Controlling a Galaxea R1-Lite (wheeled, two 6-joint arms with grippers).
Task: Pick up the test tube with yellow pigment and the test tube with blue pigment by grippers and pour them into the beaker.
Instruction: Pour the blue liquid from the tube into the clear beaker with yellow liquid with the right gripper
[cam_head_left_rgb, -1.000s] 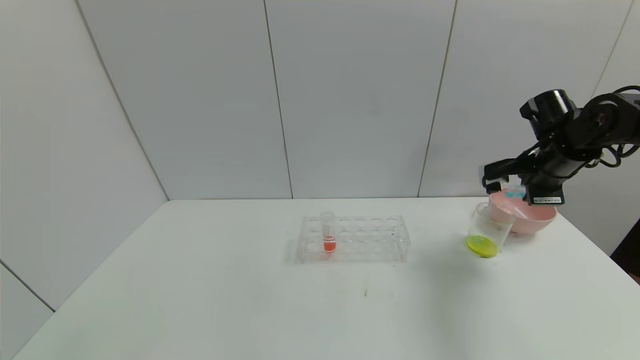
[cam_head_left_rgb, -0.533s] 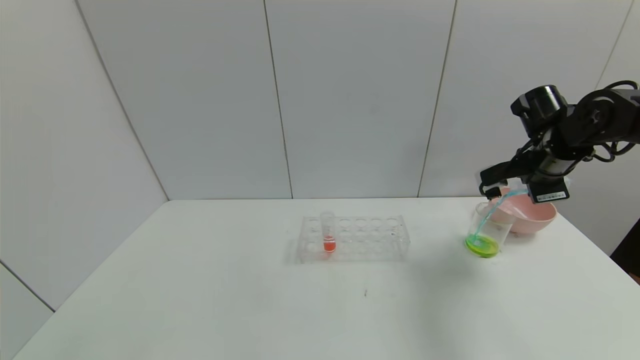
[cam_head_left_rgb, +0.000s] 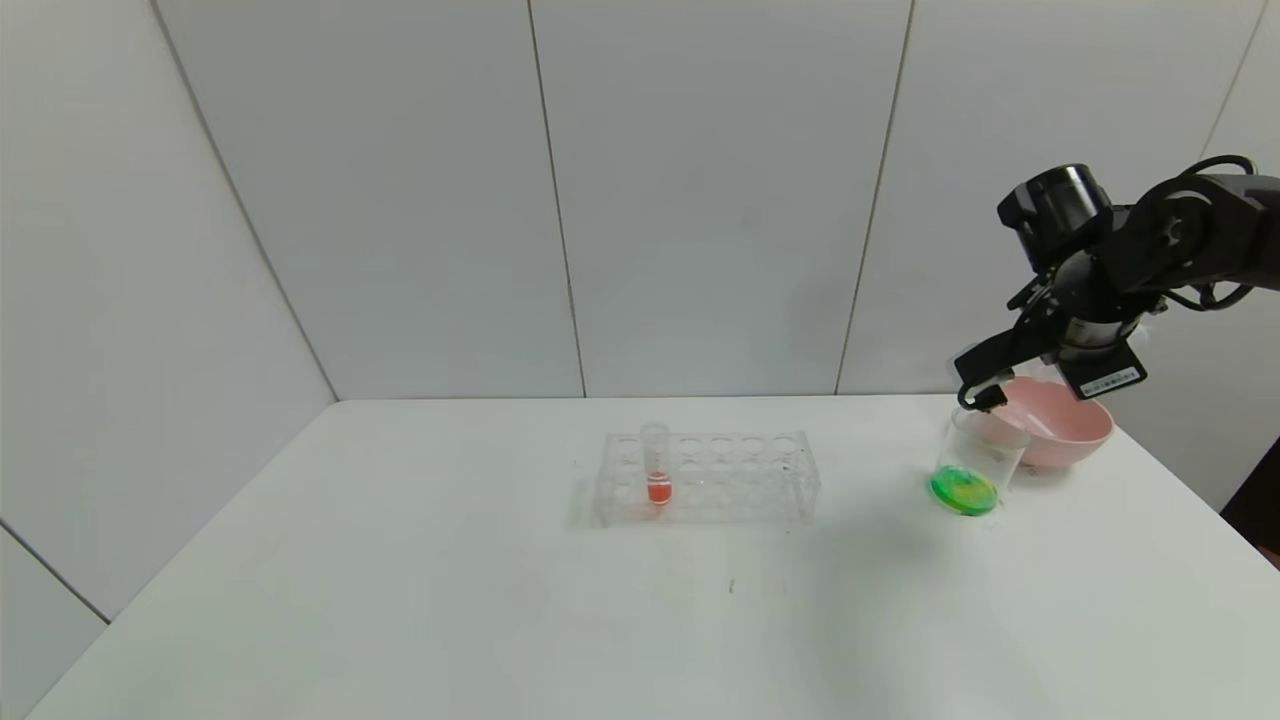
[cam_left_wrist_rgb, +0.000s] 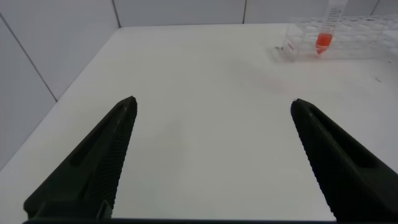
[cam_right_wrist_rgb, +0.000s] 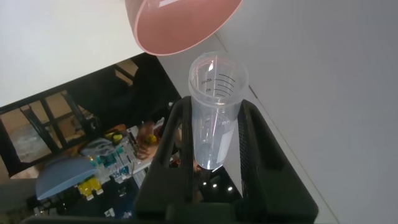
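Observation:
My right gripper is shut on the test tube with blue pigment, tipped mouth-down over the beaker at the table's far right. In the right wrist view the tube looks clear and drained between my two fingers. The beaker holds green liquid at its bottom. The test tube with yellow pigment is not in view. My left gripper is open and empty, low over bare table at the left, out of the head view.
A pink bowl stands just behind the beaker, also in the right wrist view. A clear many-holed rack sits mid-table with an orange-red tube in it; both show in the left wrist view.
My right gripper rose and tipped the tube further. Blue liquid ran into the beaker; its yellow liquid turned green. The tube has emptied.

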